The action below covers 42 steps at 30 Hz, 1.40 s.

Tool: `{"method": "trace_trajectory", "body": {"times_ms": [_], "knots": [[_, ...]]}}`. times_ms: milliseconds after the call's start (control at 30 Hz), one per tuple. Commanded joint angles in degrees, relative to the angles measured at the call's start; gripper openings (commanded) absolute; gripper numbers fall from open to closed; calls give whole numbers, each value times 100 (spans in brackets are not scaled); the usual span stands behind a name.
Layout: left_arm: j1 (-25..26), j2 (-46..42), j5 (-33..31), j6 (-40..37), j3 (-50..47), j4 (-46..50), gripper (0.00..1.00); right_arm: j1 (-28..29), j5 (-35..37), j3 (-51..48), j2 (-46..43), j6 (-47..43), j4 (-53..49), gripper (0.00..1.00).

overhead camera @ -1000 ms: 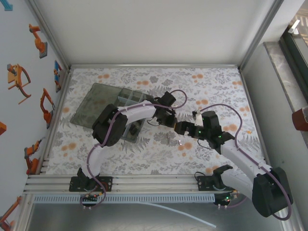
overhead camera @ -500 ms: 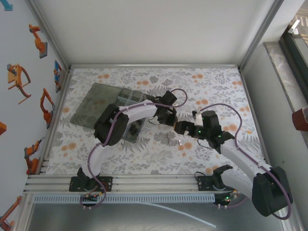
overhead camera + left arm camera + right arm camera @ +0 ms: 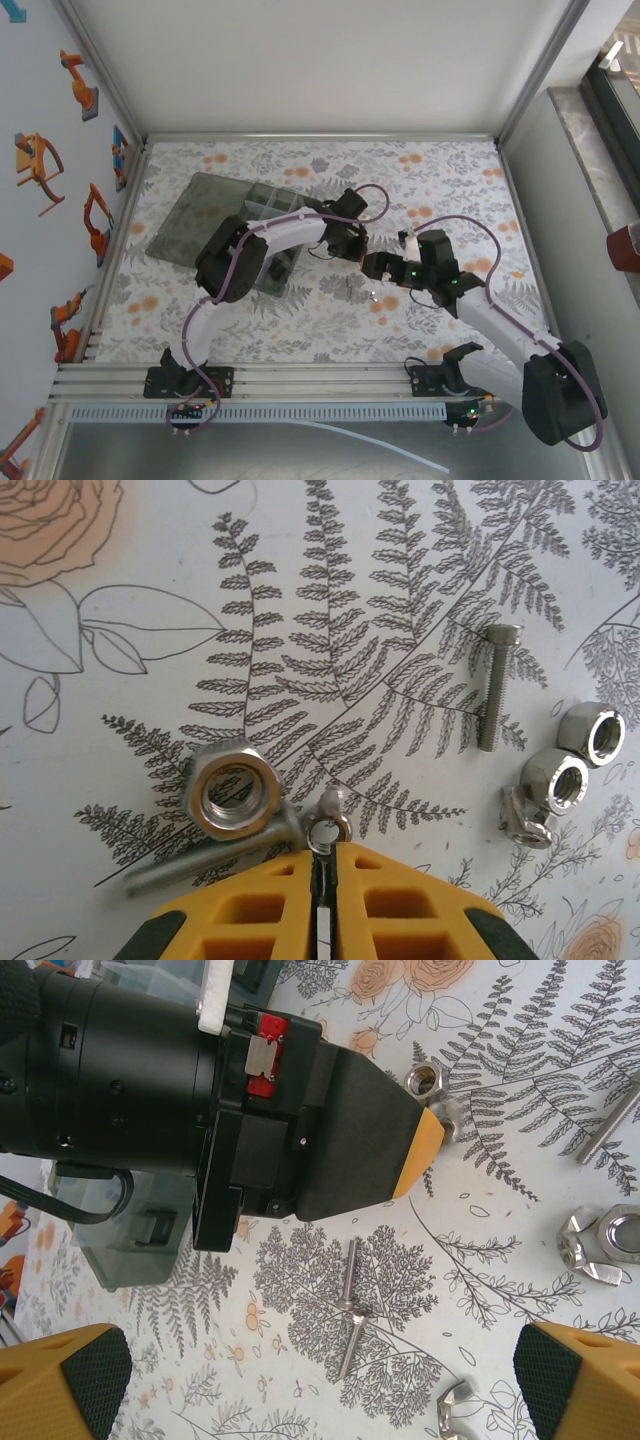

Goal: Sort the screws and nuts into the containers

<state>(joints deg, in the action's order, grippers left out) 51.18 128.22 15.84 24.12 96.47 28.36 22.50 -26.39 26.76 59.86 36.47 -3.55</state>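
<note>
The translucent smoky-grey plastic organizer box (image 3: 190,225) lies on the table (image 3: 300,310) with the fern and flower print. In the top view it is to the left of the left end effector (image 3: 323,852), its flat lid lies open on the far-left side, and the left arm reaches across its near part. In the left wrist view, a large silvery hex nut (image 3: 232,790) lies just to the left of the left end effector's tips and touches a silvery bolt (image 3: 190,865) that lies flat beside it. The two yellow fingers (image 3: 250,910) are pressed almost together. A small silvery ring-shaped piece (image 3: 328,827) sits right at their tips, and I cannot tell if it is clamped or only touched. To the right of the left end effector, well apart from it, a slim silvery screw (image 3: 493,685) lies flat. Further right, two round silvery nuts (image 3: 590,732) stand beside each other, and a silvery wing nut (image 3: 525,820) touches the nearer one. In the top view the right end effector (image 3: 320,1378) is just to the right of the left end effector and faces it. In the right wrist view its fingers stand wide apart. Below the yellow tip of the left end effector in that view, two thin silvery screws (image 3: 349,1275) lie end to end on the table.
</note>
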Motion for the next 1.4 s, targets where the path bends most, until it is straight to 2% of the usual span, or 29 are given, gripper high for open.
{"method": "trace_trajectory", "body": {"times_ms": [0, 267, 433, 567, 800, 933, 1100, 1367], "knots": [[-46, -440, 200, -221, -165, -86, 5, -51, -94, 184, 52, 18, 207, 100], [-157, -967, 316, -377, -548, -283, 3, -44, -151, 374, 380, -40, 346, 100], [-404, -1585, 14, -393, -1031, -111, 3, -32, -337, 763, 836, -119, 536, 100], [-789, -2359, -355, -329, -1815, 161, 3, 148, -470, 1157, 1332, -135, 776, 100], [-1589, -3752, -946, -279, -3068, 724, 3, 821, -482, 1993, 2279, -175, 997, 100], [-2021, -4256, -1301, -259, -3517, 1007, 2, 1096, -472, 2297, 2659, -111, 1132, 100], [-2336, -4219, -1490, -352, -3644, 1170, 3, 1274, -500, 2500, 2879, -97, 1148, 99], [-2368, -3655, -1682, -330, -3273, 1137, 5, 1279, -358, 2441, 2675, -223, 914, 99]]}}
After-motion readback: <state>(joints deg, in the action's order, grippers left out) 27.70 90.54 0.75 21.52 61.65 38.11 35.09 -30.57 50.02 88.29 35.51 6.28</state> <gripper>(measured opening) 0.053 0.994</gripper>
